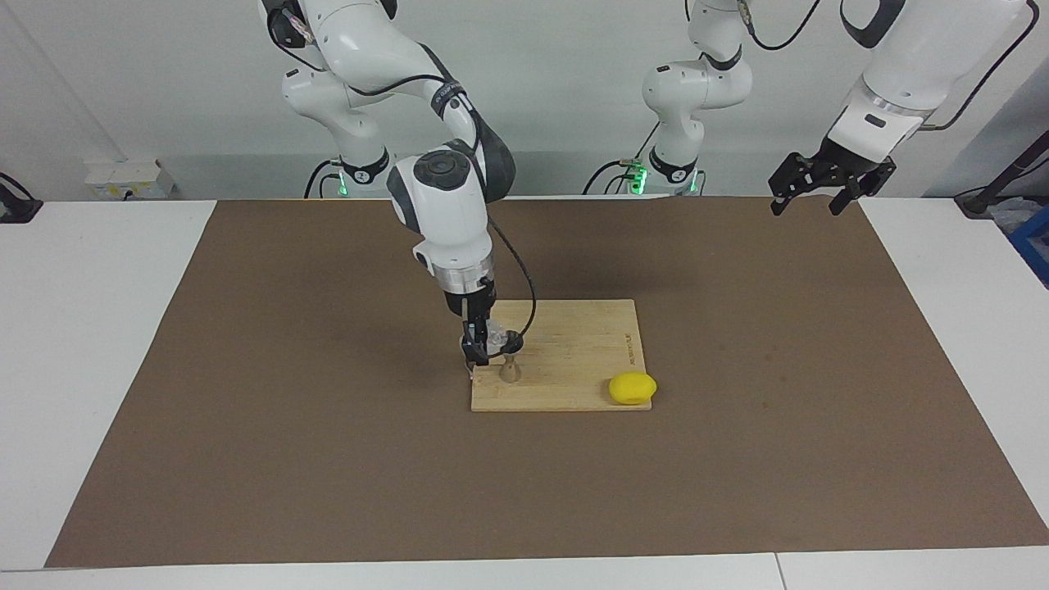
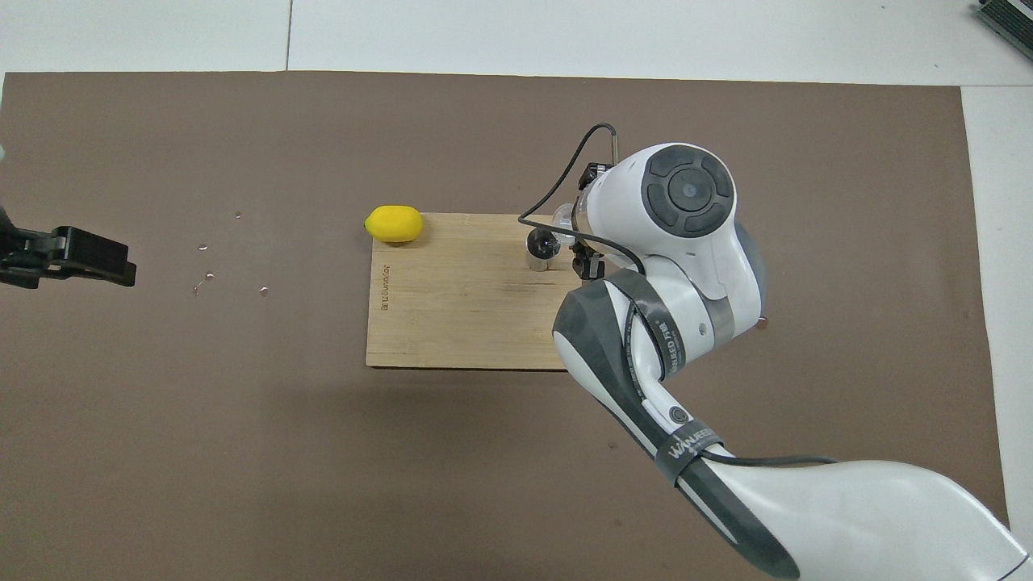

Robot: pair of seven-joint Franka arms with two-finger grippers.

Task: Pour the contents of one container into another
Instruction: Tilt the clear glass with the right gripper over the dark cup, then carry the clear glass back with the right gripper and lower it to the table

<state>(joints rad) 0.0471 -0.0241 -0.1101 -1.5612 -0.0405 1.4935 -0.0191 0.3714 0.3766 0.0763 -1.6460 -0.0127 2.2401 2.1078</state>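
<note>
On the wooden cutting board (image 1: 578, 348) (image 2: 460, 298), at its corner toward the right arm's end, stands the small metal jigger (image 1: 510, 370) (image 2: 537, 247). My right gripper (image 1: 479, 347) (image 2: 579, 226) is shut on the clear glass cup (image 1: 497, 334) (image 2: 562, 218). It holds the cup off the board, right beside the jigger's mouth and tipped toward it. The right wrist covers much of the cup from above. My left gripper (image 1: 807, 195) (image 2: 77, 257) waits open and empty, raised over the mat at the left arm's end.
A yellow lemon (image 1: 632, 388) (image 2: 393, 223) lies at the board's corner farthest from the robots, toward the left arm's end. A few water droplets (image 2: 206, 274) dot the brown mat (image 1: 328, 459) near the left gripper.
</note>
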